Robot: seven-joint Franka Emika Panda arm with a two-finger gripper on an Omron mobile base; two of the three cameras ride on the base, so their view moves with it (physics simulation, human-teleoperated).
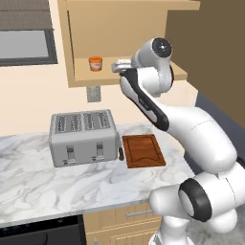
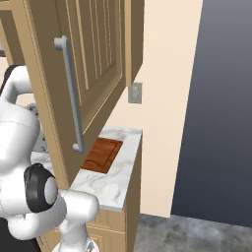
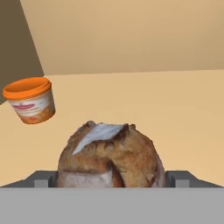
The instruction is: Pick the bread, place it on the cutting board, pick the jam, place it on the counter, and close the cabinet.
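Note:
The bread [image 3: 109, 155], a lumpy brown loaf, sits on the shelf of the open cabinet [image 1: 125, 28]. My gripper [image 3: 111, 179] reaches into the cabinet with its fingertips [image 3: 44, 178] pressed against both sides of the loaf, shut on it. In the left base view the hand [image 1: 120, 67] covers the loaf. The jam [image 3: 30, 100], an orange jar [image 1: 95, 63], stands on the same shelf to the left, apart from the gripper. The cutting board [image 1: 143, 150] lies bare on the counter [image 1: 38, 177] below, right of the toaster.
A silver toaster [image 1: 83, 136] stands on the counter left of the board. The cabinet door [image 2: 93, 64] with its long bar handle [image 2: 71, 93] swings out wide toward the base, over the cutting board [image 2: 102, 155]. A wall outlet [image 1: 94, 94] sits under the cabinet.

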